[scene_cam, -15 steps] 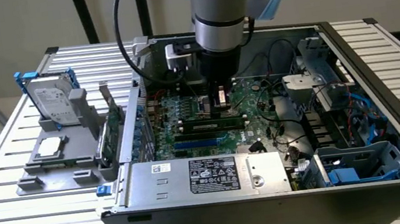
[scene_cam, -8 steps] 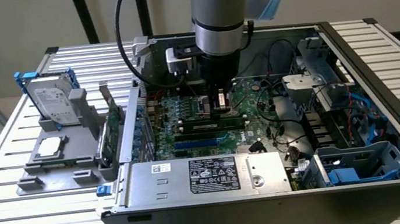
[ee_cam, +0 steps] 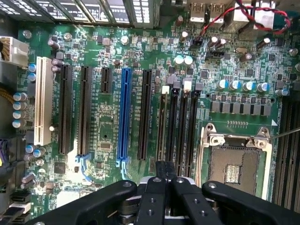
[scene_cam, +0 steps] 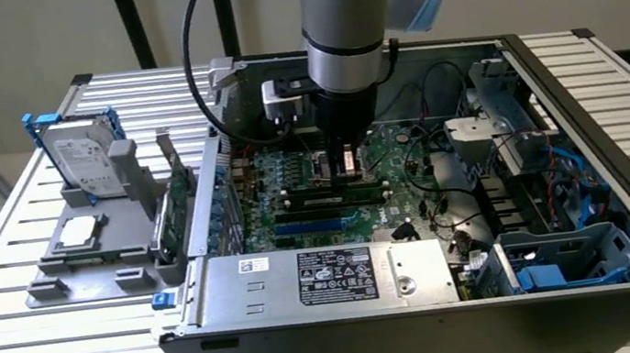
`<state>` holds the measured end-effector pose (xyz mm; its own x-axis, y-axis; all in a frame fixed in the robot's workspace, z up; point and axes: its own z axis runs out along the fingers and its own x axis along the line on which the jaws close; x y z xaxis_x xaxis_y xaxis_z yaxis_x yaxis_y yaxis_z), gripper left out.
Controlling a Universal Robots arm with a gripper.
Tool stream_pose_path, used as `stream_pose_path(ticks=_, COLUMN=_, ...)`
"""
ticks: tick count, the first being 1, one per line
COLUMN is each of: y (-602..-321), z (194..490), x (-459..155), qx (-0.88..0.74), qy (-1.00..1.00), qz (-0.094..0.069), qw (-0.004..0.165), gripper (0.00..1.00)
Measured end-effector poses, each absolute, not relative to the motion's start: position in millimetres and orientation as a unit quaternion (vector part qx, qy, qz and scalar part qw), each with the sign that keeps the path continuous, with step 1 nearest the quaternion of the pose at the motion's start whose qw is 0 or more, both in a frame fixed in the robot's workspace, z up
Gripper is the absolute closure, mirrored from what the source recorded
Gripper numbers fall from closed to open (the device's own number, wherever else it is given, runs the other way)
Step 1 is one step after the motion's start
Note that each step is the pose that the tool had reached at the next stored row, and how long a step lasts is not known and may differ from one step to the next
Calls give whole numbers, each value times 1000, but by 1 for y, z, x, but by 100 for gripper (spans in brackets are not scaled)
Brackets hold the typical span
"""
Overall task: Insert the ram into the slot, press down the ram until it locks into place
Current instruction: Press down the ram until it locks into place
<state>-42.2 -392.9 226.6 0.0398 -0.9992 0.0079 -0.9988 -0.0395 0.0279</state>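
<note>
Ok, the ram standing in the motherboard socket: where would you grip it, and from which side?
The ram stands on edge, with empty sockets close beside it. Probably take its exposed top edge mid-length, from straight above, pinching both flat faces.

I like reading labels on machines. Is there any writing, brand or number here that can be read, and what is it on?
None can be read for sure.
Power supply sticker: black with white print, too small to read.
Small white label beside it: unreadable.
Hard drive label: blurred.
Motherboard: fine white lettering by the slots, too small to read.
</note>
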Motion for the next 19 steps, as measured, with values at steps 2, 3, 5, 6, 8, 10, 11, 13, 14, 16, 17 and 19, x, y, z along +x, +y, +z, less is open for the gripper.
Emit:
stream_pose_path(ticks=2, y=-393, z=230, x=-42, qx=721, qy=-693, qz=-8, qw=12, gripper=89)
stream_pose_path(ticks=3, y=-393, z=234, x=-42, qx=721, qy=-693, qz=-8, qw=13, gripper=89)
stream_pose_path(ticks=5, y=-393, z=243, x=-42, qx=721, qy=-693, qz=-9, qw=15, gripper=89)
stream_pose_path(ticks=6, y=-393, z=248, x=-41, qx=721, qy=-693, qz=-10, qw=15, gripper=89)
stream_pose_path(ticks=8, y=-393, z=257, x=-39, qx=721, qy=-693, qz=-10, qw=16, gripper=89)
stream_pose_path(ticks=10, y=-393, z=266, x=-38, qx=721, qy=-693, qz=-11, qw=16, gripper=89)
stream_pose_path(ticks=11, y=-393, z=267, x=-38, qx=721, qy=-693, qz=-12, qw=16, gripper=89)
stream_pose_path(ticks=13, y=-393, z=267, x=-38, qx=721, qy=-693, qz=-12, qw=16, gripper=89)
stream_pose_path(ticks=14, y=-393, z=267, x=-38, qx=721, qy=-693, qz=-12, qw=16, gripper=89)
stream_pose_path(ticks=16, y=-393, z=267, x=-38, qx=721, qy=-693, qz=-12, qw=16, gripper=89)
stream_pose_path(ticks=17, y=-393, z=267, x=-38, qx=721, qy=-693, qz=-12, qw=16, gripper=89)
stream_pose_path(ticks=19, y=-393, z=267, x=-38, qx=721, qy=-693, qz=-12, qw=16, gripper=89)
